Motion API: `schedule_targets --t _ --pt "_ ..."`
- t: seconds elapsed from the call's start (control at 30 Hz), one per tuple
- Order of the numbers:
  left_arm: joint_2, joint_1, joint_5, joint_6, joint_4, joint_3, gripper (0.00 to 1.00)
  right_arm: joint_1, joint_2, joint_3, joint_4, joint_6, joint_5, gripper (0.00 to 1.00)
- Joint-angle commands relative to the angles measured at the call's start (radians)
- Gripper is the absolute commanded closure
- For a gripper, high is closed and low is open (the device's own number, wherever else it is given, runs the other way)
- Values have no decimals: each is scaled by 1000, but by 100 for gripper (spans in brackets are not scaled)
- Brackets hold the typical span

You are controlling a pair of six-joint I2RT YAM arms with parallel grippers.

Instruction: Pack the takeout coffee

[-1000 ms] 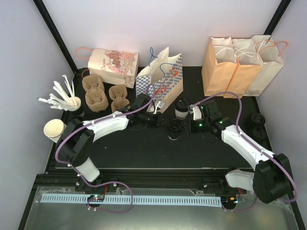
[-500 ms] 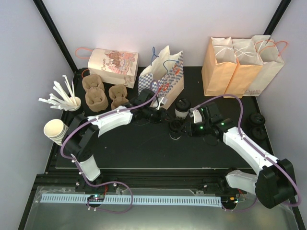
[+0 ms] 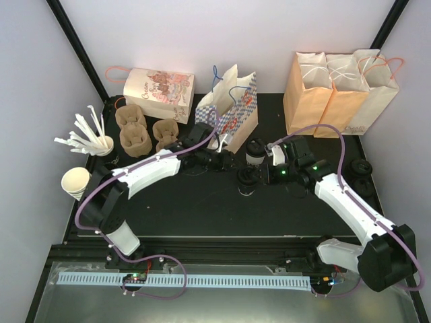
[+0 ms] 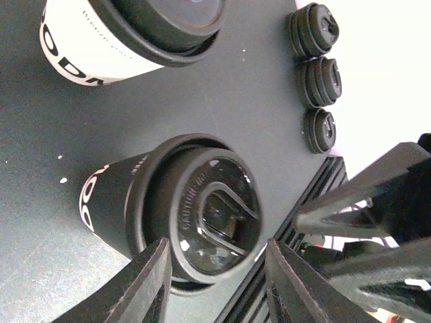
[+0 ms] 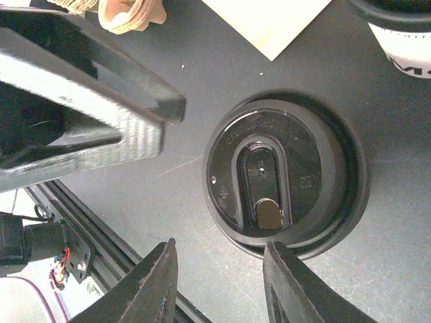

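Takeout coffee point(image 3: 246, 180), lidded, standing mid-surface beside a white printed cup point(image 3: 255, 153), not yet in the checkered bag point(image 3: 227, 111) behind; left jaws point(image 4: 214, 279) and right jaws point(image 5: 219, 279) parted above it, gripping nothing; packing seemingly all left.

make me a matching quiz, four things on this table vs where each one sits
Things:
1. orange bags
2. pulp carriers
3. spare lids
4. white cup stack

Places:
A. left edge, near side
B. back right corner
C. right edge, beside the right arm
D. back left, in front of the printed bag

Pairs: 1-B, 2-D, 3-C, 4-A
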Motion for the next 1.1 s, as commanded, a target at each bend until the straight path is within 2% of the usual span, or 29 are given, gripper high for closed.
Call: schedule_targets --t 0.0,0.17,0.5,0.8,1.07 --pt "-73 4 -15 16 -32 7 57 -12 18 45 -15 -26 16 61" --pt "-124 5 -17 1 -27 -40 55 -25 41 56 -12 -41 15 61" --pt "-122 -38 24 -77 77 -123 64 -37 114 79 -2 -73 20 63" --pt "-84 -49 26 -92 116 -112 65 -51 143 84 -6 -97 58 63" --pt "-31 -50 17 -86 118 -94 66 -58 167 79 9 -98 29 64"
